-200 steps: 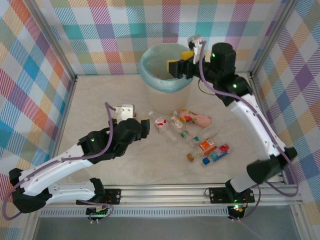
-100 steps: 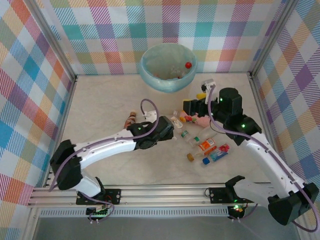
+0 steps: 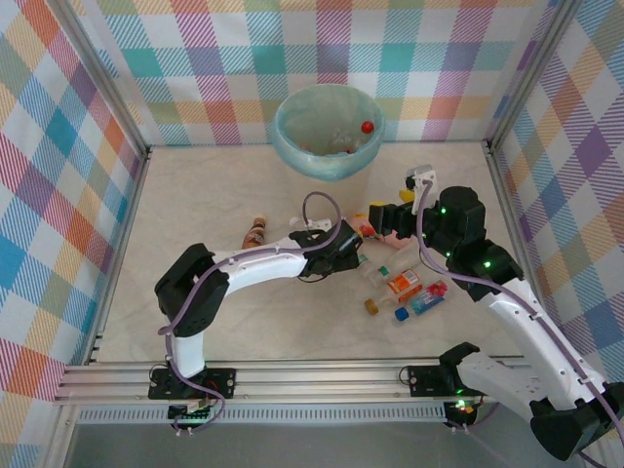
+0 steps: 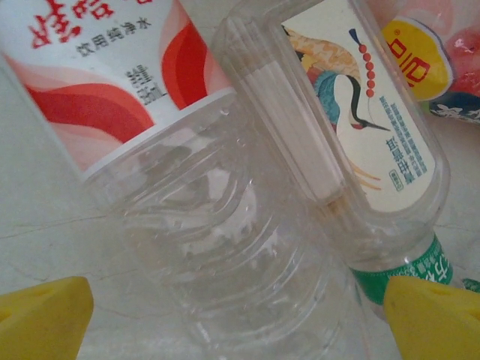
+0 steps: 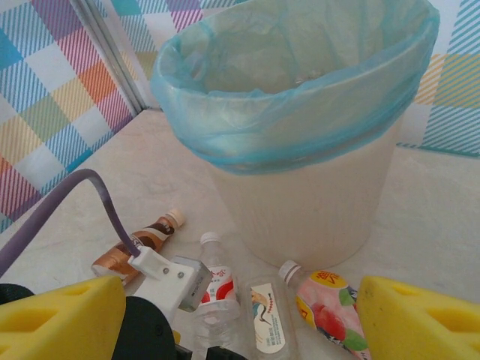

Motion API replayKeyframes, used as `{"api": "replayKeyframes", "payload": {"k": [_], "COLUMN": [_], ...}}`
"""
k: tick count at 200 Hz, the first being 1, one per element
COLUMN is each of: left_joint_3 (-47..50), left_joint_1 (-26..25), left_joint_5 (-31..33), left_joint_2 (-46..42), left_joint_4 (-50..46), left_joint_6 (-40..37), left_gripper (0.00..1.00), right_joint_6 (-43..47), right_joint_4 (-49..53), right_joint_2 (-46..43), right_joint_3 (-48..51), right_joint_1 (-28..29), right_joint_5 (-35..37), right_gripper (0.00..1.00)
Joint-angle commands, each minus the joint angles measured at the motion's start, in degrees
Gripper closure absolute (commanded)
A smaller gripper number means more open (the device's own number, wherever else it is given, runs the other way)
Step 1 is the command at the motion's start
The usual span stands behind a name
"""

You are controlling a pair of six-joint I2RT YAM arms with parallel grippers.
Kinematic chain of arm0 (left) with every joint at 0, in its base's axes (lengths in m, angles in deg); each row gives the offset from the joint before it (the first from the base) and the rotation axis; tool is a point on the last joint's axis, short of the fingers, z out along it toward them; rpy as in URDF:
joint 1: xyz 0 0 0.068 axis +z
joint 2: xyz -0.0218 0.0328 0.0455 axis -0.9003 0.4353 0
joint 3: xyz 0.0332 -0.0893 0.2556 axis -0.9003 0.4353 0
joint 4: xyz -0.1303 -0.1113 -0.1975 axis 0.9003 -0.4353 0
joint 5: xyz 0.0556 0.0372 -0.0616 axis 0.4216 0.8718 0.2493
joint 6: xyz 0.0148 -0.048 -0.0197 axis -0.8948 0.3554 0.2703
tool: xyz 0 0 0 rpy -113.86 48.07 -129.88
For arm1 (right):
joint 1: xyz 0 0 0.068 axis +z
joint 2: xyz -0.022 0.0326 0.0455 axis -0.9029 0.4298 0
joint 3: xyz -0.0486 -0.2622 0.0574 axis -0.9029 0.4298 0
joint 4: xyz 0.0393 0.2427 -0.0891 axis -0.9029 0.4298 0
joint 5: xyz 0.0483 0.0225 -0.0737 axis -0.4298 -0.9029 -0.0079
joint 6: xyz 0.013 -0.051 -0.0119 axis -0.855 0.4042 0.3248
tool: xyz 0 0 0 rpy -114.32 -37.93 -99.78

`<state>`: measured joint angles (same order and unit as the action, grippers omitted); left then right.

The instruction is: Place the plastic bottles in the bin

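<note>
this looked like a robotics lab test cell, not a home — a pale marbled tabletop was boxed in by aluminium frame posts and bright plaid wall panels. a left arm and a right arm stood bolted to a metal rail at the near edge.

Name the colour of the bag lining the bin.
Pale teal bag, clearest in the right wrist view.

The top external camera looks down from behind the arms over the whole table. The left wrist camera sits close on two bottles; the right wrist camera, facing the far bin, shares them.
</note>
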<state>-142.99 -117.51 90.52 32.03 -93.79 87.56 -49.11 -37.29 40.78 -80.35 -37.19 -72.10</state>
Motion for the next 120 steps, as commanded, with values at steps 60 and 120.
{"api": "replayKeyframes", "payload": {"k": [60, 120], "left_joint_3": [2.64, 4.86], "left_joint_1": [3.31, 3.91], "left_joint_5": [-2.51, -1.99], "left_joint_2": [1.93, 0.51], "left_joint_4": [2.71, 1.93], "left_joint_6": [2.44, 1.05], "left_gripper": [0.12, 0.23], "right_joint_6": [0.58, -0.94], "right_joint_4": [0.79, -0.16], "right_joint_2": [-1.58, 0.44], "right_joint_3": [1.13, 0.9], "right_joint_1": [0.24, 0.24], "right_joint_5": [0.58, -0.52], "right_gripper": [0.19, 0.19]}}
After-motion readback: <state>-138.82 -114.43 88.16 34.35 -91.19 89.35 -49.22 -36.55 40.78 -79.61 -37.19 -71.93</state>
